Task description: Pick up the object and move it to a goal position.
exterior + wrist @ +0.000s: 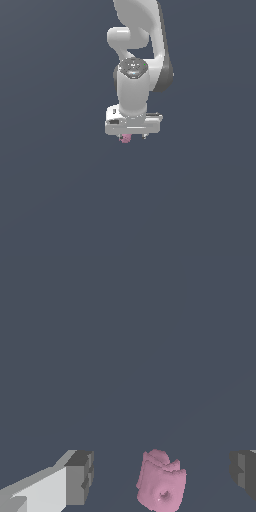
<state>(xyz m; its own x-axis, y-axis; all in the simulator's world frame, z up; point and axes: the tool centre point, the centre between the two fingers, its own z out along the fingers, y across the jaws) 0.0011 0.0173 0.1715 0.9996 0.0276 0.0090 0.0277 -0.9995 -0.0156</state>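
**Between my fingers, a pink blob untouched**

Between my spread fingertips sat the object [161, 485], a small pink lumpy blob, with a clear gap to the pad on either side. My gripper [161, 476] stood wide apart, one grey-tipped finger [79, 477] well off from the other. Seen from the exterior view, the object [125, 138] peeked out just beneath my gripper [132, 136], below my white arm [135, 60].
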